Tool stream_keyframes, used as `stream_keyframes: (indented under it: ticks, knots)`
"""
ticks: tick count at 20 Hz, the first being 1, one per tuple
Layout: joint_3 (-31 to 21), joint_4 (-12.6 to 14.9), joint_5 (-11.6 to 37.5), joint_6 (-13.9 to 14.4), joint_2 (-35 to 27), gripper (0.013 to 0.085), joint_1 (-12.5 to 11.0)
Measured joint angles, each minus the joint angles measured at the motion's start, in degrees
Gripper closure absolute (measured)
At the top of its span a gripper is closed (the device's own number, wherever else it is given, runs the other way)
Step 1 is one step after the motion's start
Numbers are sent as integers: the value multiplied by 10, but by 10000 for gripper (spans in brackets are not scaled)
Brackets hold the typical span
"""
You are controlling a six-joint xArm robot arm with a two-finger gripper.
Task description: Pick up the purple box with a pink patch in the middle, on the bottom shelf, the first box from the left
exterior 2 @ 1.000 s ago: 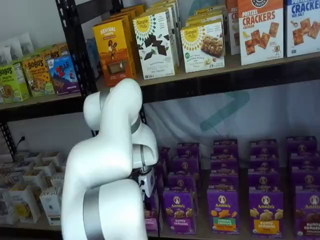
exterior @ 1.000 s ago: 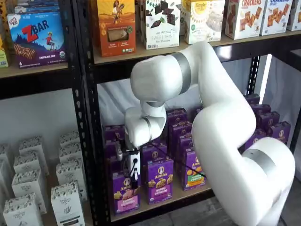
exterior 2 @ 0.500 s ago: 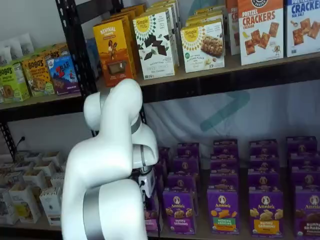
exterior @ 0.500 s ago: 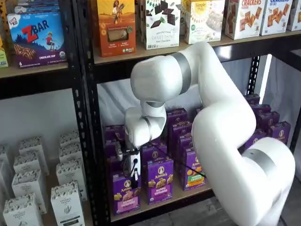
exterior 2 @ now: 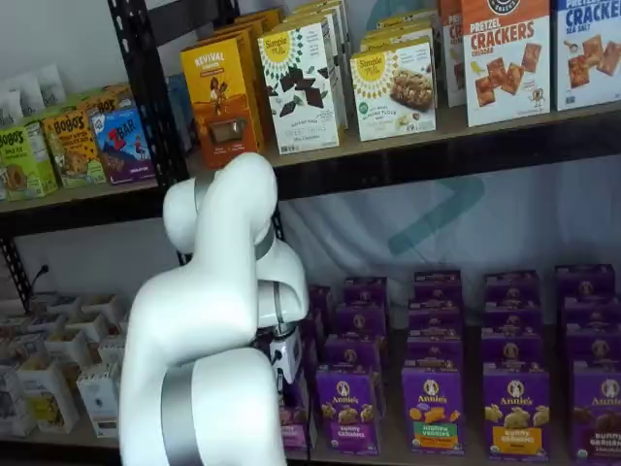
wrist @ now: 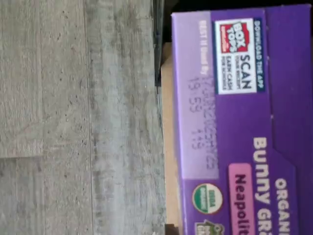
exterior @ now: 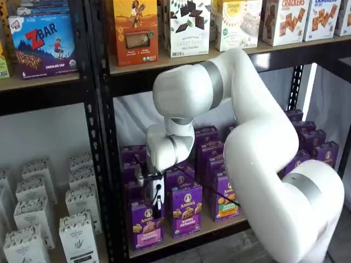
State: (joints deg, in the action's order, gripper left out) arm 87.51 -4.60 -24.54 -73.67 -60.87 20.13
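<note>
- Fingers (exterior: 157, 203) dark and side-on against the upper front of the purple box (exterior: 145, 226); cannot tell whether clenched on it or released, since no gap and no clear pinch shows.
- White arm (exterior: 258, 137) bent down in front of the shelving, in almost the same pose as a second ago; only a slight shift at the forearm.
- Bottom shelf (exterior: 211, 226) carrying rows of purple cartons, with its tan edge (wrist: 168, 147) and grey floor beyond showing in the wrist view.
- Purple box standing at the front corner of that shelf beside the black upright, pink panel low on its face; top flap (wrist: 234, 122) filling much of the wrist view.
- Printing on that box seemingly a touch higher than a second ago, though hardly moved over the last half second.
- Gripper (exterior: 156, 207) right at the carton's top edge, white body just above.
- Probably grasp made or being made and lift not yet begun; next, a straight pull up and outward, clear of the neighbouring carton (exterior: 186, 211).
</note>
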Motion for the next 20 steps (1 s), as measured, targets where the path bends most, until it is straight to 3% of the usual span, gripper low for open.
stream_keyframes:
  ticks: [4, 6, 20]
  knots:
    - [-2, -2, 0, -1, 1, 570, 0]
    - [-4, 1, 1, 1, 2, 650, 0]
    - [-30, 8, 8, 8, 23, 650, 1]
